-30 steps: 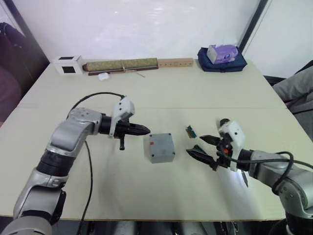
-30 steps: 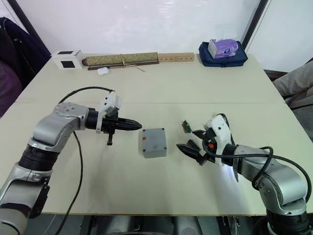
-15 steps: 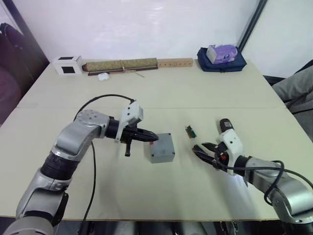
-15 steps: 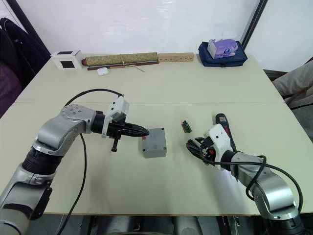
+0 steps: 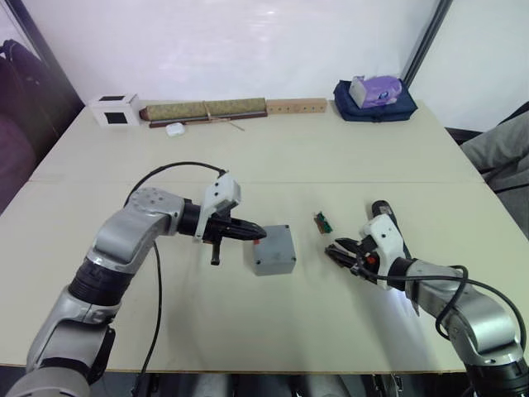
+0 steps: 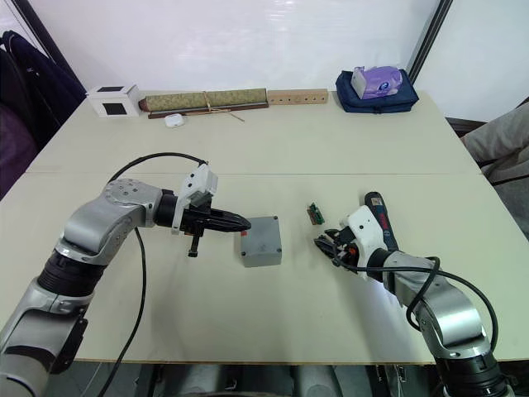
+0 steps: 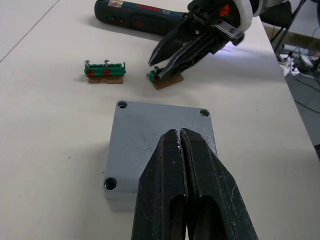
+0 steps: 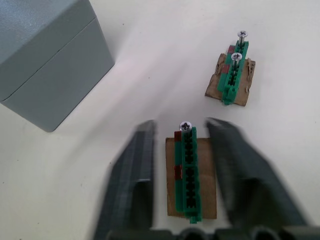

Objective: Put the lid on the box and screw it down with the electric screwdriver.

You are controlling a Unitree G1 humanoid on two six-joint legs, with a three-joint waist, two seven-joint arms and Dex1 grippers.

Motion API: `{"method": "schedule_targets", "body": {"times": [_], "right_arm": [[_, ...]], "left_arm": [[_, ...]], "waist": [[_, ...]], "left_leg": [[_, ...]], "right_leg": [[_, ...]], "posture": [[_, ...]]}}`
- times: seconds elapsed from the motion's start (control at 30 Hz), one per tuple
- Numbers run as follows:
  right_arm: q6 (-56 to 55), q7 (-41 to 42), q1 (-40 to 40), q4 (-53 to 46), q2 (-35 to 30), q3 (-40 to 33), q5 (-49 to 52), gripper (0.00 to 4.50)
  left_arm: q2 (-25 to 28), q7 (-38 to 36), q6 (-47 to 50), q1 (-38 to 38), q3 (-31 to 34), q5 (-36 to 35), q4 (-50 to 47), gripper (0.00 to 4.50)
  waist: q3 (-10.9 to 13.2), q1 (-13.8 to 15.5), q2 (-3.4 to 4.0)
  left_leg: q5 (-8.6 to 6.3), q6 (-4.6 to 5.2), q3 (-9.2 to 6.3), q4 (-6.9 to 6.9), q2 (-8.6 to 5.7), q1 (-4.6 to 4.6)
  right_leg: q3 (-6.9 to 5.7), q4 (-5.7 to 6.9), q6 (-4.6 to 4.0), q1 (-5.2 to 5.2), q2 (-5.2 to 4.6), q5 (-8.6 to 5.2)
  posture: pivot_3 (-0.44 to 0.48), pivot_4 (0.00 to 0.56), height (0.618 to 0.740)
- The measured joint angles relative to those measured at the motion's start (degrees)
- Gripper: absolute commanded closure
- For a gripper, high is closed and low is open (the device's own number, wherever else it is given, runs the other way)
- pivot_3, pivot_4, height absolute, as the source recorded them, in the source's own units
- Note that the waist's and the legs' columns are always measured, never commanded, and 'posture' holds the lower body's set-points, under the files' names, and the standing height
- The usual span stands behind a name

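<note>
Straddling green screw strip (image 8: 188,170) with my right pincer (image 8: 186,165), jaws partly open | left pincer (image 7: 180,150) closed, pressing the lid (image 7: 160,140) on the box (image 5: 271,250) | electric screwdriver (image 6: 378,217) just beyond right pincer, long axis pointing away from me

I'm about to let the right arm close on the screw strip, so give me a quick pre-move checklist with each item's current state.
1. Lid seated on box: ok, seam closed, edges flush.
2. Left gripper steadying the lid: jaws shut, tip over the lid; contact cannot tell.
3. Right gripper straddling the nearer green screw strip: ok, jaws open on either side.
4. Screw present in that strip: ok, one at its far end.
5. Second screw strip clear of the jaws: ok, apart.
6. Electric screwdriver within reach: ok, lying on the table beside the right arm.
</note>
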Motion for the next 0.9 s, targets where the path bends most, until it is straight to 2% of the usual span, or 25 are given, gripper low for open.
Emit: {"method": "schedule_targets", "body": {"times": [0.6, 0.73, 0.9], "right_arm": [[-1.66, 1.51, 0.2, -1.31, -1.54, -0.41, -1.88, 4.46], [0.76, 1.59, -2.11, -3.62, -2.56, -1.42, -0.72, 4.46], [3.87, 1.5, -8.72, -6.04, -2.18, -2.28, 2.2, 4.46]], "left_arm": [[0.26, 0.18, -0.57, 0.19, 0.65, -0.01, 2.56, 4.5], [1.07, 0.07, -2.47, -0.52, 0.72, 0.37, 5.64, 4.5], [2.38, 0.34, -4.96, -1.23, 0.88, 2.01, 9.77, 4.5]], "waist": [[0.0, -0.02, 0.0], [0.0, -0.06, 0.0], [0.0, -0.05, 0.0]], "left_leg": [[0.0, 0.0, 0.0, 0.0, 0.0, 0.0], [0.0, 0.0, 0.0, 0.0, 0.0, 0.0], [0.0, 0.0, -0.01, 0.0, 0.01, 0.0]], "right_leg": [[0.0, 0.0, 0.0, 0.0, 0.0, 0.0], [0.0, 0.0, 0.0, 0.0, 0.0, 0.0], [-0.01, 0.01, 0.0, -0.02, 0.01, 0.0]], "posture": [[0.0, 0.15, 0.74], [0.0, 0.15, 0.74], [0.0, 0.15, 0.74]]}}
